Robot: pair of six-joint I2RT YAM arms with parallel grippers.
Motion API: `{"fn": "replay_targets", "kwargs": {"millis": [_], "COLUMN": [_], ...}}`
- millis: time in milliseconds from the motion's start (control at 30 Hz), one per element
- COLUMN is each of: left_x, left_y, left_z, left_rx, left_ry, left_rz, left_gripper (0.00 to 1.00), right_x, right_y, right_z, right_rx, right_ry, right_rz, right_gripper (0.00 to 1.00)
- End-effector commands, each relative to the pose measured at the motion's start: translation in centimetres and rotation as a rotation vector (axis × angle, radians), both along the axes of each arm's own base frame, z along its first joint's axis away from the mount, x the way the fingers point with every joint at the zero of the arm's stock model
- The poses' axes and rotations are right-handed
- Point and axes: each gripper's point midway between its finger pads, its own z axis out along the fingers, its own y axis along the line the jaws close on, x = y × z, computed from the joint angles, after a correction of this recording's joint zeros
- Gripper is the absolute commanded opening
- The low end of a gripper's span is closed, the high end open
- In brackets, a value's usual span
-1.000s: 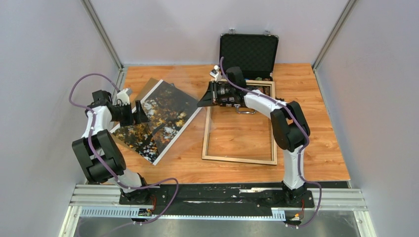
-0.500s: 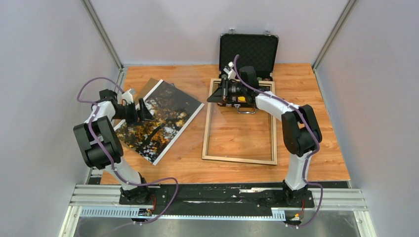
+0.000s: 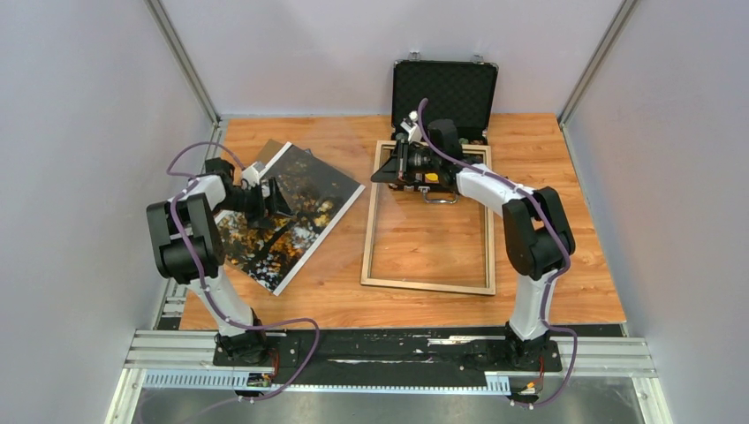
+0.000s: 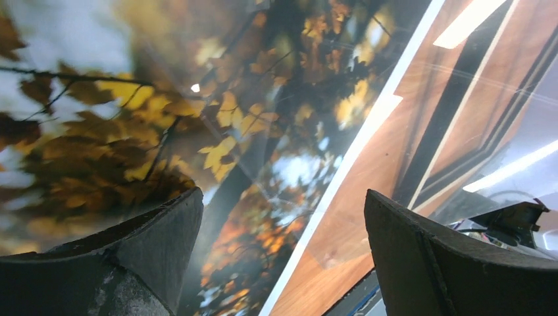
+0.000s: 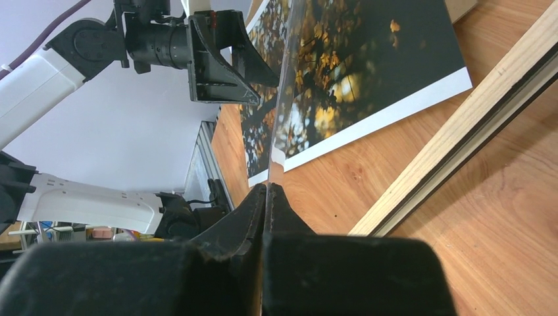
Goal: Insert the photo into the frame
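Observation:
The photo, dark autumn trees with a white side strip, lies face up at the left of the table; it also shows in the left wrist view and the right wrist view. My left gripper is open just above the photo, holding nothing. The frame, light wood, lies flat at centre right; its rail shows in the right wrist view. My right gripper is shut on the edge of a clear glossy sheet at the frame's far left corner.
An open black case stands behind the frame. A brown panel corner sticks out under the photo's far end. Grey walls close the left, right and back. The left arm's gripper shows beyond the sheet.
My left gripper has moved right and farther over the photo. My right gripper moved with the clear sheet to the frame's far left corner, then held still.

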Motion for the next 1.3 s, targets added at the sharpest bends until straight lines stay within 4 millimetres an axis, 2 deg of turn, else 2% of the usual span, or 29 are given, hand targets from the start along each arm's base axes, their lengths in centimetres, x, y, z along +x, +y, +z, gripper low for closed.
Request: {"fn": "replay_targets", "kwargs": {"millis": [0,133,333,433,700,933,1033,1167,1267], "left_x": [1.2,1.4,1.5,1.4,1.2,1.1,1.0,1.0,1.1], "left_y": [-1.8,-3.3,-4.2,-4.1,-3.9,-4.1,-4.0,-4.0,-4.0], "left_z": [-0.1,-0.9,-1.9,-2.3,-3.0,-3.4,-3.5,-3.5,-3.0], "left_rx": [-0.030,-0.034,-0.019,-0.012,0.023,0.054,0.062,0.066,0.066], "left_ry": [-0.005,0.017,0.024,0.028,0.028,0.028,0.029,0.024,0.011], "left_rz": [-0.019,-0.046,-0.064,-0.066,-0.078,-0.097,-0.099,-0.100,-0.104], "left_gripper": [1.00,1.00,1.00,1.00,1.00,1.00,1.00,1.00,1.00], "right_x": [0.7,0.6,0.1,-0.2,0.3,1.9,2.7,3.0,2.9], "right_y": [0.5,0.5,0.4,0.4,0.7,1.3,1.4,1.5,1.2], "right_z": [-0.3,-1.2,-2.2,-2.8,-5.2,-6.0,-6.3,-6.5,-5.9], "right_rx": [0.025,0.021,0.017,0.017,-0.030,-0.060,-0.077,-0.086,-0.079], "right_ry": [-0.027,-0.014,-0.004,-0.006,0.010,0.029,0.036,0.051,0.052], "right_rz": [0.007,0.006,0.018,0.036,0.082,0.099,0.097,0.097,0.096], "right_gripper": [0.00,0.00,0.01,0.06,0.27,0.31,0.29,0.12,0.00]}}
